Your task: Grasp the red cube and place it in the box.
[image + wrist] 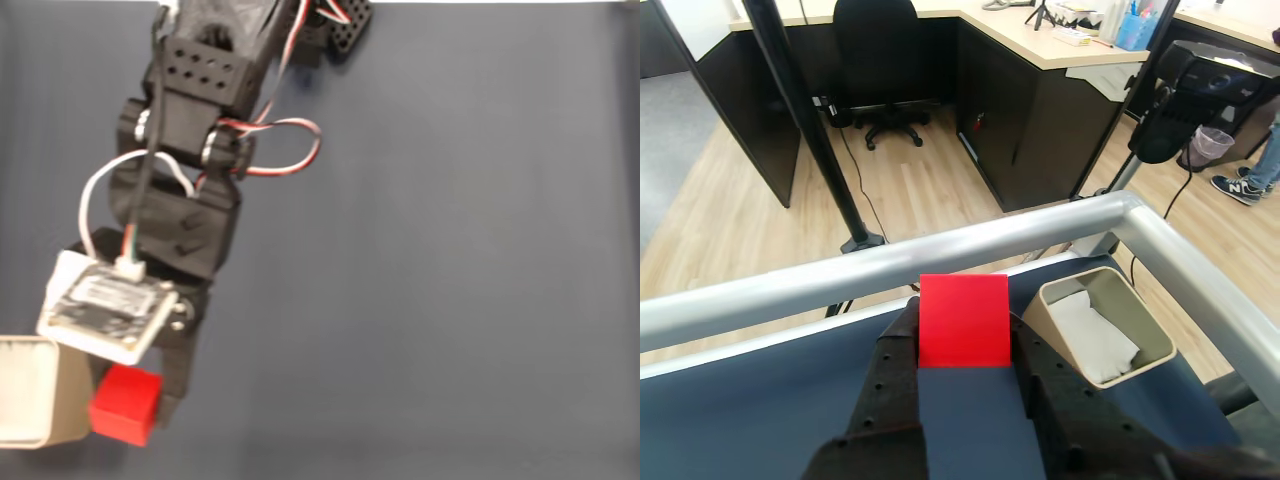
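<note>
One arm is on record, reaching across a dark blue tabletop (450, 260). Its jaws (962, 335) are closed to the width of the red cube (963, 321) and clamp it from both sides, as the wrist view confirms: a black finger (902, 345) presses against each side face. In the fixed view the red cube (125, 402) sits at the lower left, touching or just beside the box (40, 392); contact cannot be confirmed. In the wrist view the box (1100, 325) stands open to the right of the cube, tan walls, white lining visible inside. A metal rail (940, 255) borders the tabletop edge beyond.
</note>
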